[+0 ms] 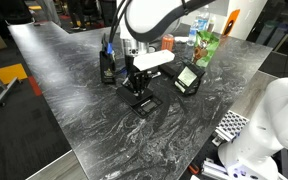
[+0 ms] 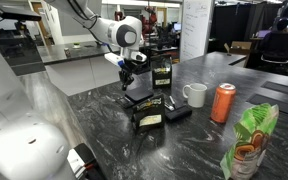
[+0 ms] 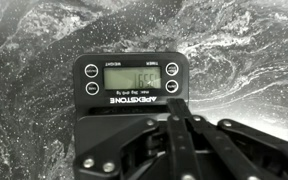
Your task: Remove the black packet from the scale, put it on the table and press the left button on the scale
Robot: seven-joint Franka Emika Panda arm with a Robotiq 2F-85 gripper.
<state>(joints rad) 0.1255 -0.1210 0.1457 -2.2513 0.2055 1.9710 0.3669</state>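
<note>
Judged mostly done: found small black pale-panelled pouch (image 1: 188, 78) off low flat black platform scale (image 3: 131, 85), resting near it on dark white-streaked stone tabletop (image 1: 104, 130), clear of all edges; gripper (image 3: 180, 122) over scale, fingers closed on nothing; left-button press outstanding.

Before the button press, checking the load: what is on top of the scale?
No packet shows on the scale; the black packet lies beside it on the table. The jaws hide its platform in the wrist view.
</note>
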